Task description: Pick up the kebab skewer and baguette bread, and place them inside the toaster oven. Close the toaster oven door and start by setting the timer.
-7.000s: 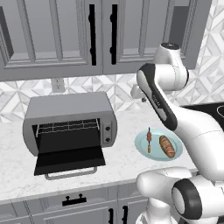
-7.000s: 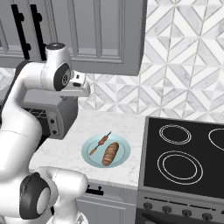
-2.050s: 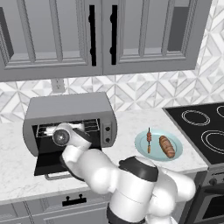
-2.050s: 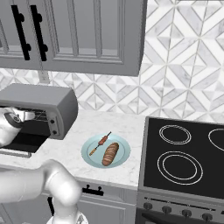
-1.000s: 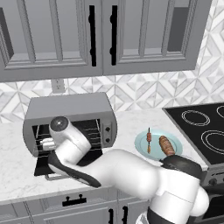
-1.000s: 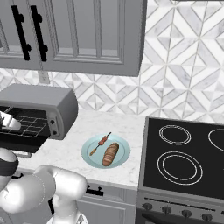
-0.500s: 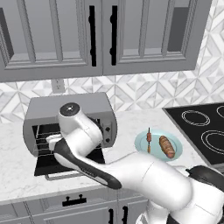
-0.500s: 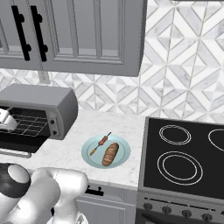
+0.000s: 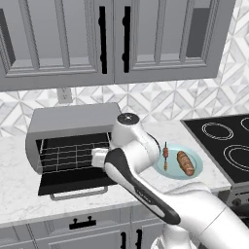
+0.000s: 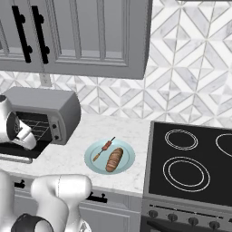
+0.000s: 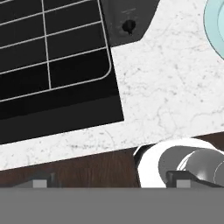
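Oven wide open, food on its plate, arm hovering at the oven front.
The toaster oven (image 9: pixel 73 141) sits on the counter (image 10: pixel 72 149), its toaster oven door (image 9: pixel 73 182) dropped flat. Right of it, the plate (image 9: pixel 176 163) carries the baguette bread (image 9: pixel 185 163) and the kebab skewer (image 9: pixel 165 154), side by side. The gripper (image 11: pixel 109 183) has its fingers spread wide, empty.

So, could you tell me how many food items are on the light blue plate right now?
2: the kebab skewer lies on the plate's left side, and the baguette bread lies beside it, toward the stove.
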